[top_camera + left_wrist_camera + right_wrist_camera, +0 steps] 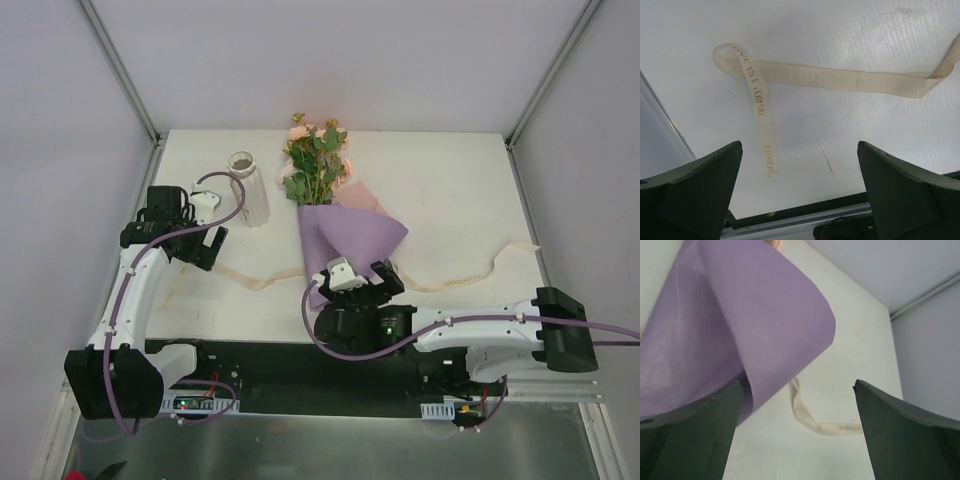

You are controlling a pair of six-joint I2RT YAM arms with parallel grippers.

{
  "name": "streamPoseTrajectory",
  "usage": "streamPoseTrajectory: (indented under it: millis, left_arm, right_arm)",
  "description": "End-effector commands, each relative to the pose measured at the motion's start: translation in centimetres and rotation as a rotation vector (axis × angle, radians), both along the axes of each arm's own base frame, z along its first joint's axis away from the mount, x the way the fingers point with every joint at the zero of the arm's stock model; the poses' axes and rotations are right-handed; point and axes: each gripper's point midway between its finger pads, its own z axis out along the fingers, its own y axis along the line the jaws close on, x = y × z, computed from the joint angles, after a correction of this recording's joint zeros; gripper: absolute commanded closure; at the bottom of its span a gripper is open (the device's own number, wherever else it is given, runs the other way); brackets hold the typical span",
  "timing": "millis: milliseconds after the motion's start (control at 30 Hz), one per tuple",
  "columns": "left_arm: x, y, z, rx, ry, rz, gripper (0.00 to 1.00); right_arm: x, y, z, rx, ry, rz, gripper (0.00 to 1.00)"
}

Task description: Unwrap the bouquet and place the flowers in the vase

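Observation:
The bouquet lies in the middle of the table, its peach-pink flowers (316, 160) pointing to the far side. Its purple paper (350, 238) is loosely curled around the stems. The cream ribbon (455, 275) is untied and trails across the table. The white ribbed vase (248, 190) stands left of the flowers. My right gripper (362, 272) is open at the cone's near tip; in the right wrist view the paper (740, 325) curls just inside its left finger (695, 435). My left gripper (203, 246) hangs open near the vase, over the ribbon's end (765, 145), holding nothing.
The ribbon (840, 80) runs from the left arm past the bouquet's tip (825, 425) to the right edge. A black strip and metal rail (805, 220) mark the table's near edge. Grey walls close in the far side and both flanks.

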Motion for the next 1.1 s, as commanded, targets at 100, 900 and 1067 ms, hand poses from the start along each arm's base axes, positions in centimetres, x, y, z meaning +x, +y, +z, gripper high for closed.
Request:
streamPoseTrajectory:
  millis: [100,900,1067]
  left_arm:
    - [0.7,0.2,3.3,0.018,-0.078,-0.021,0.01]
    - [0.1,-1.3,6.2,-0.071,-0.077,-0.054,0.01]
    - [-0.2,-1.7,6.2,-0.088,-0.066,-0.062,0.01]
  right_arm:
    - [-1.7,-6.5,3.9,0.075,-0.098,-0.117,0.04]
    - [9.4,-7.8,-1.3,0.996,0.77,-0.086,0.11]
    - [9.0,-6.9,-3.6,1.043,0.831,-0.055,0.19]
